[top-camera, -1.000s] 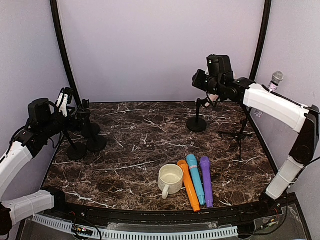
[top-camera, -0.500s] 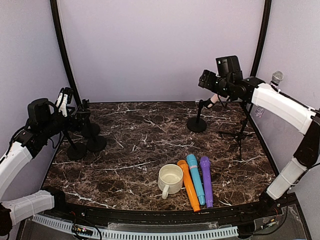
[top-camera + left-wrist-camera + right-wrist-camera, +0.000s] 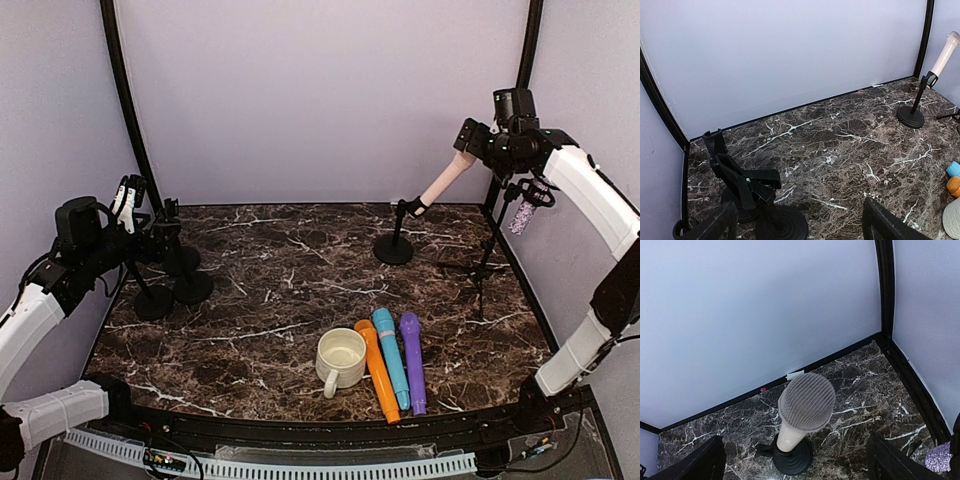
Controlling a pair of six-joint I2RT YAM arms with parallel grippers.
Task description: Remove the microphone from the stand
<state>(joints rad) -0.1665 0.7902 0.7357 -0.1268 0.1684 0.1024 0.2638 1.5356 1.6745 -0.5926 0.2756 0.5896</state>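
- One microphone to watch: pale pink barrel, grey mesh head, leaning up to the right in the clip of its black round-based stand, right of centre at the back of the desk.
- Right tool is up by the head, spread wide, gripping nothing.
- Left tool is wide and empty too, above the black stands at far left.

The top camera is looking down from behind over the whole marble counter, the left wrist camera is facing low across it rightward, and the right wrist camera is peering closely down on the beige microphone all three are sharing.
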